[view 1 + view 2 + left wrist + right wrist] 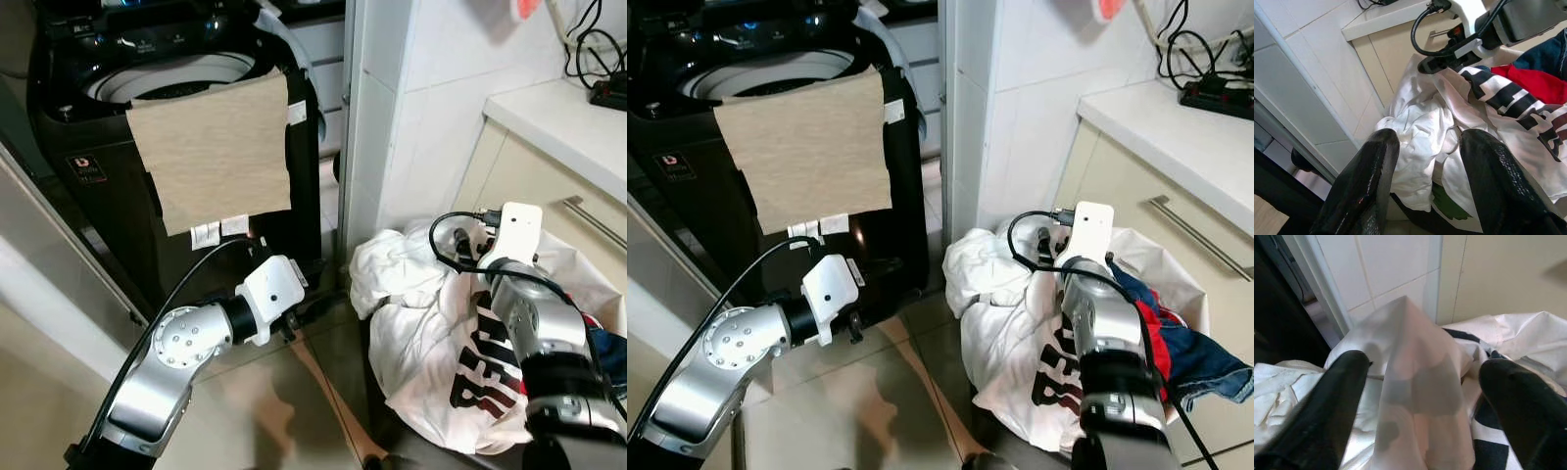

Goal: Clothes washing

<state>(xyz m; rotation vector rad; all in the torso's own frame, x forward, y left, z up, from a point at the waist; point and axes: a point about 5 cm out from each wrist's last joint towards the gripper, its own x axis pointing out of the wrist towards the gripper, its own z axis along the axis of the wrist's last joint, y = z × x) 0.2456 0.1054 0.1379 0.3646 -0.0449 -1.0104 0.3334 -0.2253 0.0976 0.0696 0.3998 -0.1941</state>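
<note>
washer (88, 176): 1 | beige cloth (211, 147): 1 | left tool (1430, 186), right tool (1420, 406): both spread, empty

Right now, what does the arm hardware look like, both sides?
Both arms are silver metal with round bolted joints and black sections. Each wrist carries a white plastic housing: left arm, right arm. A black cable loops along each arm into the housing. The left gripper and right gripper each have two long, glossy black jaws with rounded tips.
</note>
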